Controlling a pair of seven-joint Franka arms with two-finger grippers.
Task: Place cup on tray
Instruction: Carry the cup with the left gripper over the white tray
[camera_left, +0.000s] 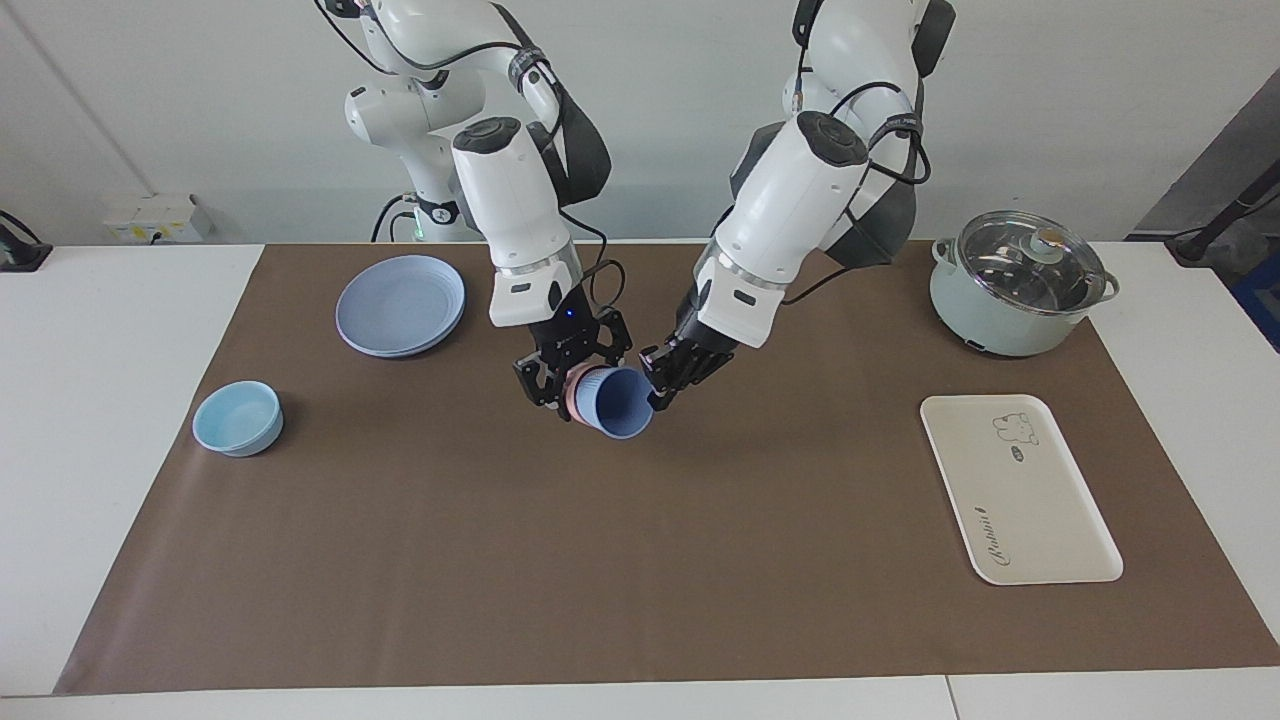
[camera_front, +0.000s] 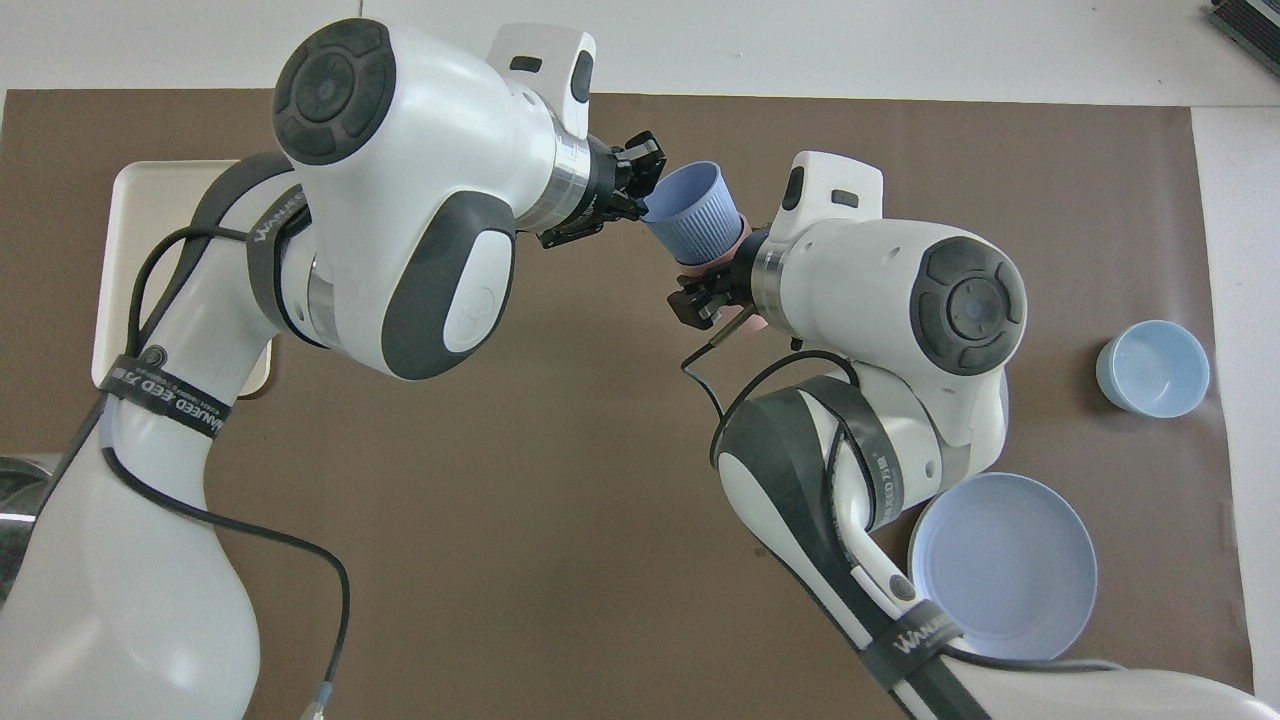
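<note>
The periwinkle-blue plastic cup (camera_left: 618, 403), nested in a salmon-pink cup (camera_left: 574, 392), is gripped at its rim by the left gripper (camera_left: 655, 381); the pink cup is clenched by the right gripper (camera_left: 560, 385), mid-table.

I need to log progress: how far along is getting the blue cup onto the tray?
Done: the nested cups are up off the mat. In hand: the left end effector grips the blue cup's rim, while the right end effector holds the pink cup it sits in; they are not yet separated. Left: pull the blue cup free and set it on the empty tray toward the left arm's end.
</note>
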